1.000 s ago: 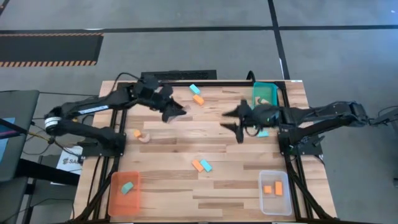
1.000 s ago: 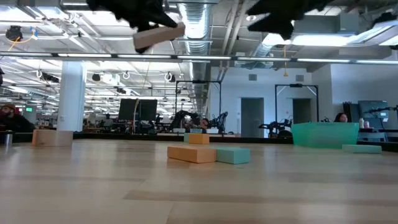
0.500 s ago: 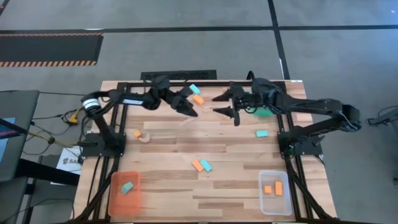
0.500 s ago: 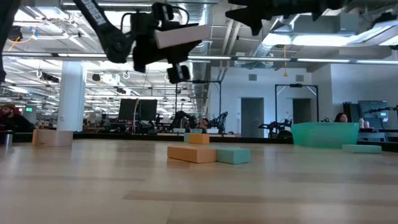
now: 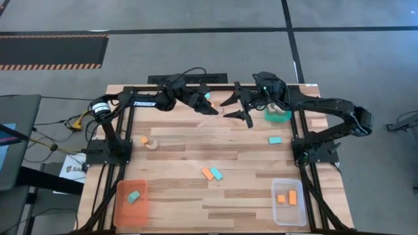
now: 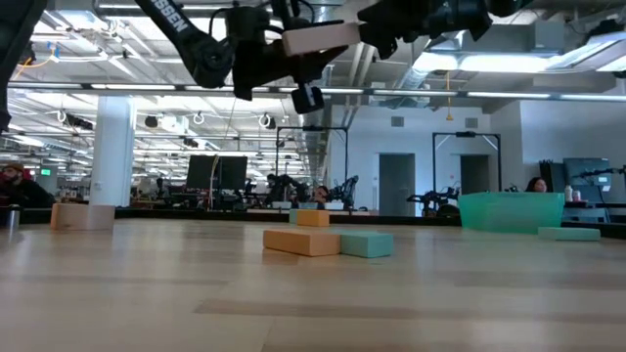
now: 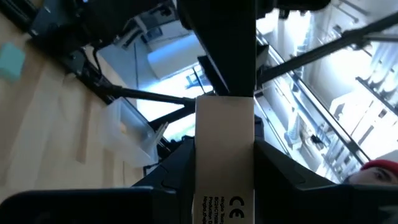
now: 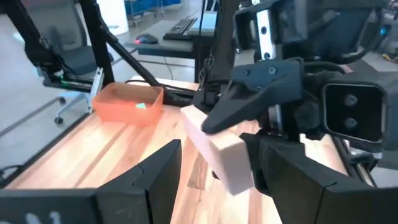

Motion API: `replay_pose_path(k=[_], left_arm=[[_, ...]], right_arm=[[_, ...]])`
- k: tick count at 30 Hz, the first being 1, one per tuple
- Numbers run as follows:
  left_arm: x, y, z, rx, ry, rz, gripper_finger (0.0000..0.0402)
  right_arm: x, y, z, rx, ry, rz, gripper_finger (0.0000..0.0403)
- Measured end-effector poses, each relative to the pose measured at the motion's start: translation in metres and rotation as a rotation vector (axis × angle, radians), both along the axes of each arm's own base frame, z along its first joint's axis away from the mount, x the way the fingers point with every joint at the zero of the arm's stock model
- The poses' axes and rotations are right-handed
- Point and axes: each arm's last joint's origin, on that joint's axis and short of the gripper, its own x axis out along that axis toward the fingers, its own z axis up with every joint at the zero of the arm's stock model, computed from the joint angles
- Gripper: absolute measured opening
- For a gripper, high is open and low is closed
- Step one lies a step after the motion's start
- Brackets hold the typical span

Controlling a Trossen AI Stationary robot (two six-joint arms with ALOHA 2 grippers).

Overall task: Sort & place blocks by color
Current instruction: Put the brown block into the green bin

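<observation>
A plain tan block is high in the air over the far middle of the table, in my left gripper, which is shut on it. My right gripper faces it from the table's right and is open. In the right wrist view the block's free end reaches between my right fingers, and a gap shows beside it. Loose on the table lie an orange block, a tan arch piece, a teal block and an orange and teal pair. My left gripper pinches the tan block between its two fingers, near one end. The fingers come roughly level from the table's left and lie across the block. The block is lifted clear, and its other end sticks out toward my right gripper.
An orange tray at the near left holds a teal block. A clear tray at the near right holds two orange blocks. A teal tray sits at the far right. Another teal block lies near the far edge.
My left gripper has carried the tan block toward the table's right, still shut on it. My right gripper has moved toward the far edge and the left, and the two grippers now meet over the far middle of the table.
</observation>
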Motion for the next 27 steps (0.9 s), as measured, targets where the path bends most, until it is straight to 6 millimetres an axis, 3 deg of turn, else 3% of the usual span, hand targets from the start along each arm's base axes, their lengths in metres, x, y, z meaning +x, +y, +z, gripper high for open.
replay_pose_path(k=[13,20,27], left_arm=[[0.008,-0.015,-0.003,-0.019,0.029,-0.003,0.01],[0.013,-0.022,-0.003,-0.067,0.049,0.037,0.01],[0.015,-0.029,-0.003,-0.073,0.05,0.042,0.0117]], right_arm=[[-0.001,0.002,-0.004,-0.013,0.033,0.039,0.0226],[0.0,0.004,-0.005,-0.034,0.035,0.053,0.0165],[-0.001,0.007,-0.006,-0.053,0.038,0.087,0.0076]])
